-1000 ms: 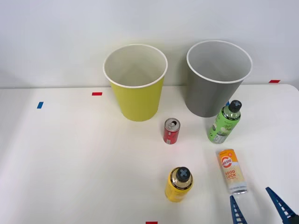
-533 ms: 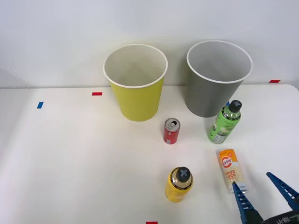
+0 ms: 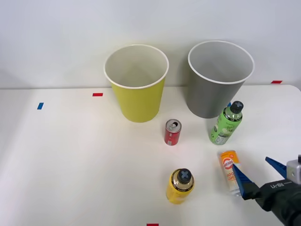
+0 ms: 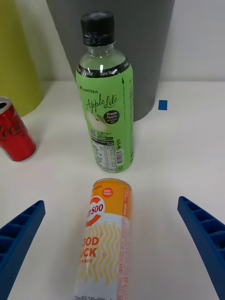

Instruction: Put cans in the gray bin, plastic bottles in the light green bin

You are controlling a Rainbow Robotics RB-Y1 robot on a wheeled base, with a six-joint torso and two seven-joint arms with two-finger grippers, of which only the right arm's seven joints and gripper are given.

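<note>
A slim orange-and-white can (image 3: 228, 168) (image 4: 105, 239) lies on its side at the table's right front. My right gripper (image 3: 257, 172) (image 4: 110, 202) is open, and in the wrist view the can lies between its fingers without touching them. Just beyond the can stands the green plastic bottle (image 3: 226, 123) (image 4: 105, 93), in front of the gray bin (image 3: 218, 80) (image 4: 145, 51). The short red can (image 3: 172, 132) (image 4: 14, 136) stands near the light green bin (image 3: 136, 84) (image 4: 16, 61). The yellow bottle (image 3: 180, 185) stands at the front centre.
Small red tape marks (image 3: 97, 94) and a blue tape mark (image 3: 40, 106) are stuck to the white table. The two bins stand side by side at the back against the wall. The table's left half is open surface.
My right gripper has moved forward from the table's front edge to the lying orange-and-white can, staying open. The cans, bottles and bins have not moved.
</note>
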